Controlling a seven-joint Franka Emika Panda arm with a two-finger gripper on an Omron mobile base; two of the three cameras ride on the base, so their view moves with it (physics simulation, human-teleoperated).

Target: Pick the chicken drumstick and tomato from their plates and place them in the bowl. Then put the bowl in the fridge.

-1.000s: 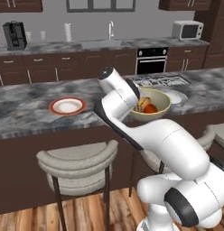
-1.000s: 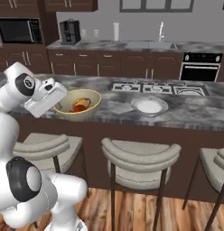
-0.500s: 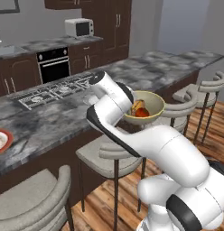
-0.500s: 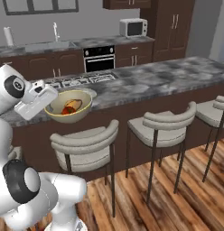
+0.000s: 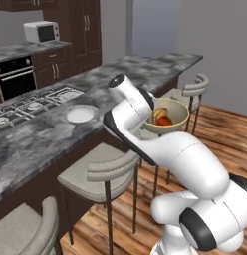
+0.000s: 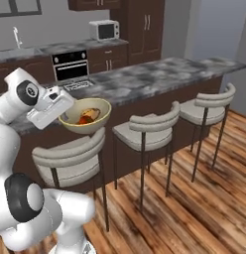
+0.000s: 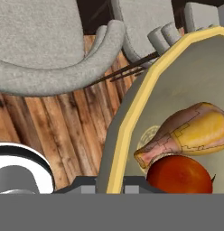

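You are in the carrying step: both foods already lie in the bowl point(image 5: 168, 115), and the bowl is in the air, off the desk point(image 5: 56, 134), above the bar stools point(image 6: 145, 133). Your pincer point(image 7: 114, 182) is clamped together on the bowl's near rim, the yellow edge running up from between its tips in the hand view. Just beyond the pincer, inside the bowl, the tomato point(image 7: 179, 176) sits closest, touching the chicken drumstick point(image 7: 190, 131), which lies right behind it with its pale end toward the rim. The white-grey plate point(image 5: 79, 114) lies bare on the desk, well apart from the pincer, on the far side of the arm.

What remains, as I judge it, is the fridge, which I cannot pick out here. The next move calls for you to hold the rim level, since a one-sided grip could let the bowl tip and the tomato roll out.
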